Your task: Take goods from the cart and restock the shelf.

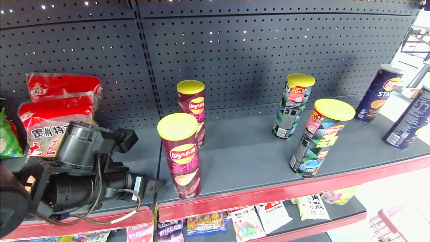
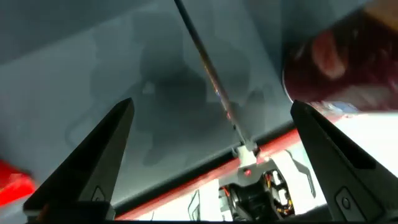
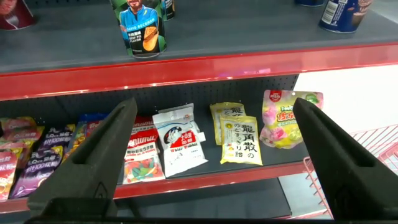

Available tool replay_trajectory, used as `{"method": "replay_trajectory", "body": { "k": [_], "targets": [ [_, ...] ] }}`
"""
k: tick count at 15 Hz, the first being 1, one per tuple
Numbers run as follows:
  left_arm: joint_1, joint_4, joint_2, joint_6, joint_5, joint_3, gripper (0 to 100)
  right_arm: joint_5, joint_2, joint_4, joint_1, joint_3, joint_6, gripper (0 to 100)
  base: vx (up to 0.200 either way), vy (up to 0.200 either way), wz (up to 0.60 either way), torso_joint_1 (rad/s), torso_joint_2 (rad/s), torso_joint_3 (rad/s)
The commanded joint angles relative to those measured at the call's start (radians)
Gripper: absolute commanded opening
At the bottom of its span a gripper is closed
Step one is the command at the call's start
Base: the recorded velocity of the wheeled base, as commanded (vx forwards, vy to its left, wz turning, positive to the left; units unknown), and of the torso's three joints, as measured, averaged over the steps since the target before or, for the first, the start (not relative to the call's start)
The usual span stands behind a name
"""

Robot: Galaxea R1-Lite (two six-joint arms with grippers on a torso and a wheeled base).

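On the grey shelf (image 1: 248,158), a maroon chip can with a yellow lid (image 1: 183,158) stands near the front edge, with a second one (image 1: 193,107) behind it. My left gripper (image 1: 155,187) is low over the shelf, just left of the front can. In the left wrist view this gripper (image 2: 212,104) is open and holds nothing, and the maroon can (image 2: 348,62) lies beyond one fingertip. My right gripper (image 3: 214,102) is open and empty, out in front of the shelf's red edge (image 3: 205,68) and below a multicoloured can (image 3: 140,28).
Two multicoloured cans (image 1: 295,106) (image 1: 319,139) and two blue cans (image 1: 378,94) (image 1: 408,122) stand to the right. Red bags (image 1: 57,107) lean at the far left. Snack packets (image 3: 242,140) lie on the lower shelf. A pink wire cart (image 1: 396,222) is at the lower right.
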Motion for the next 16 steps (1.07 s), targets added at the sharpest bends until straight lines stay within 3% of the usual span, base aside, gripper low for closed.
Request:
{"method": "replay_trajectory", "body": {
  "k": [1, 16],
  "targets": [
    [-0.002, -0.011, 0.039, 0.0, 0.002, 0.0, 100, 0.0, 0.0, 0.0, 0.001, 0.0, 0.0, 100, 0.0, 0.0, 0.0, 0.0, 0.0, 0.0],
    [-0.035, -0.045, 0.089, 0.001, 0.019, -0.039, 100, 0.0, 0.0, 0.0, 0.001, 0.0, -0.002, 100, 0.0, 0.0, 0.0, 0.0, 0.0, 0.0]
  ]
}}
